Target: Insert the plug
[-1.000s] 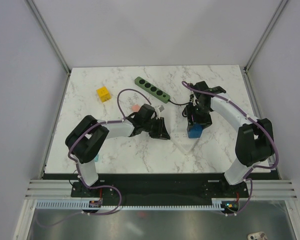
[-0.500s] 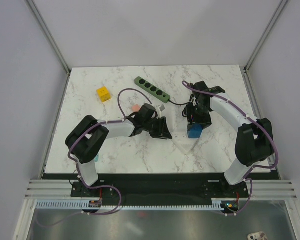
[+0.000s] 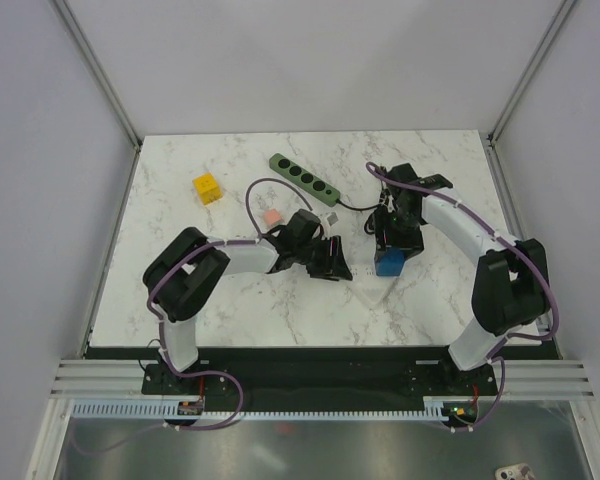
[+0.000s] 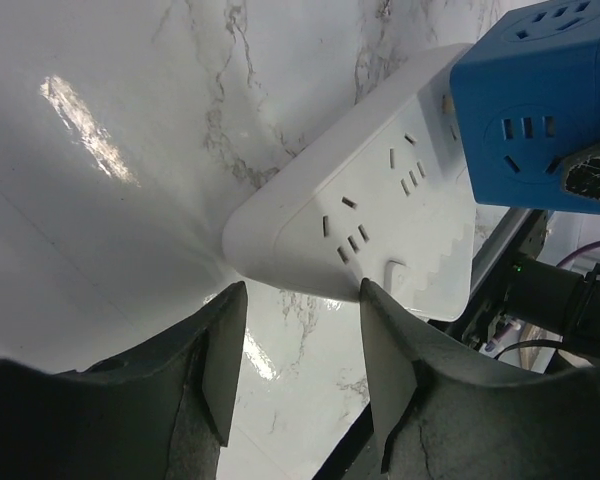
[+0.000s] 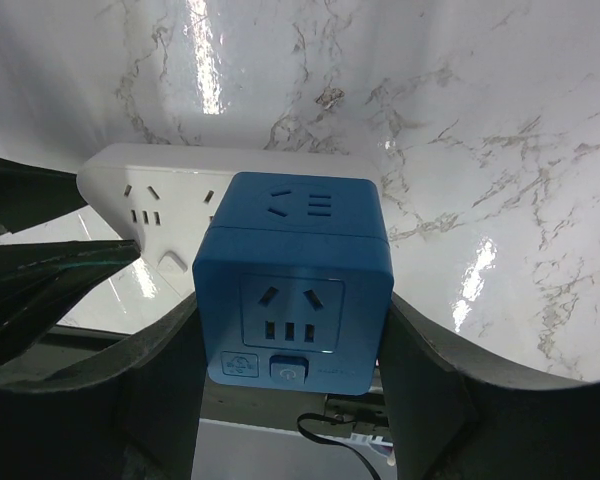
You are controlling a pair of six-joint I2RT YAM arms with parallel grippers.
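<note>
Cube (image 5: 295, 240) held by right gripper (image 5: 293, 340) | left gripper (image 4: 300, 335) spread at white strip (image 4: 380, 220)

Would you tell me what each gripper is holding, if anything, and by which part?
The right gripper clamps the blue cube socket by its opposite side faces. The left gripper holds nothing; its open fingers face the white power strip's rounded end.

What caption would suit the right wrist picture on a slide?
Right pincer grips a blue socket cube beside a white power strip on the marble table.
</note>
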